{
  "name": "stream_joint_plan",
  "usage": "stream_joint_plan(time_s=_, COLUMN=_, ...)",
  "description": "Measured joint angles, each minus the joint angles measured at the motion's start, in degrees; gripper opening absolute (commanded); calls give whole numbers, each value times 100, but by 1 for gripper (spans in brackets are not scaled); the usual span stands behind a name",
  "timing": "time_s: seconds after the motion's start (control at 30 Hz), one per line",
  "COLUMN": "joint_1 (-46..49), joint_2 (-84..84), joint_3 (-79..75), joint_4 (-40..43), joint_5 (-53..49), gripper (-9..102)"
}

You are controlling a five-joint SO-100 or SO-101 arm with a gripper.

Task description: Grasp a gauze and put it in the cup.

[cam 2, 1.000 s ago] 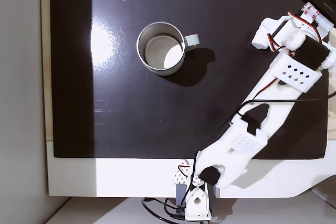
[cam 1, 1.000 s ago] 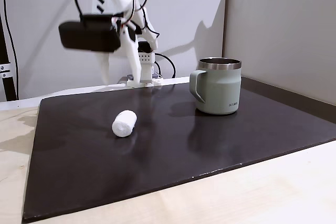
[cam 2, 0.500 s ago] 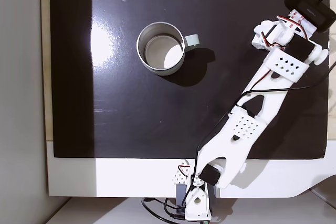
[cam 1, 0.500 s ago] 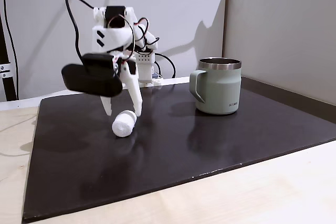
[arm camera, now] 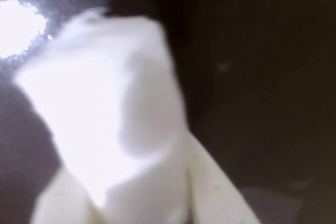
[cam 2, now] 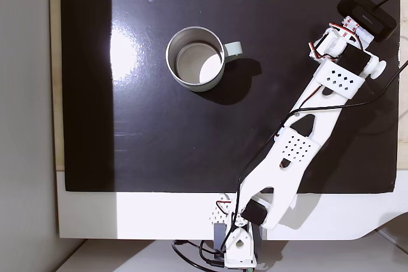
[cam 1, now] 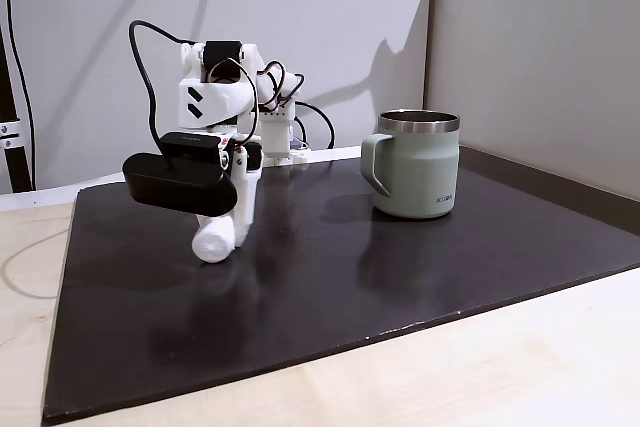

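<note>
The arm reached down onto a dark mat (cam 1: 420,277) on a pale wooden table (cam 1: 500,377). Its gripper (cam 1: 222,237) sat low over the white gauze (cam 1: 209,244), whose end showed just below a black camera block (cam 1: 180,184). The green cup (cam 1: 418,164) stood upright well to the right, handle facing left.

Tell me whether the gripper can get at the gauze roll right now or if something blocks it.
Probably yes. In a fixed view the gripper is down at the gauze on the dark mat, nothing between them; the cup stands well aside. The gripper is closing on the gauze.
</note>
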Motion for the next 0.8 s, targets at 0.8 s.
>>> stream_joint_plan(time_s=0.8, joint_1=-589, joint_2=2373, joint_3=729, joint_4=255, joint_5=1160, gripper=0)
